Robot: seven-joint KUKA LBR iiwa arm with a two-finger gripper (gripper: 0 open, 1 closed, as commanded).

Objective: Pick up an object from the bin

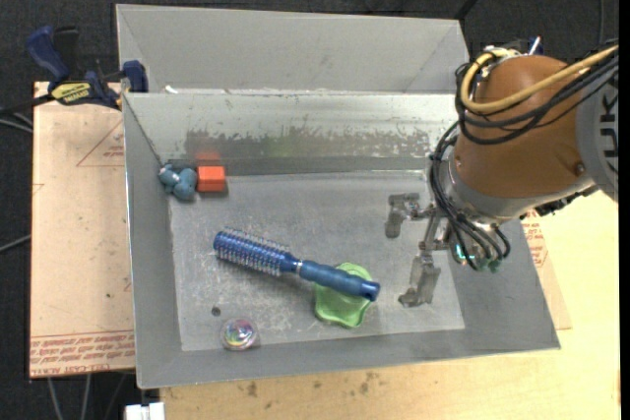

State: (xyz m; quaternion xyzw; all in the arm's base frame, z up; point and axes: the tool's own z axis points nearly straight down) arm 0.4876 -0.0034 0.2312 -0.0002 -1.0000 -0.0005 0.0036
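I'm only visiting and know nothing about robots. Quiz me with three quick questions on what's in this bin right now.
1. True or false: the gripper has something between its fingers.
2. What lies under the handle end of the blue hairbrush? A) a red ball B) a green piece C) a yellow cup
3. Fill in: the orange block sits beside a small blue-grey thing in the back-____ corner of the bin, as the camera sees it.

Key: 1 false, its open fingers are empty; 2 B; 3 left.
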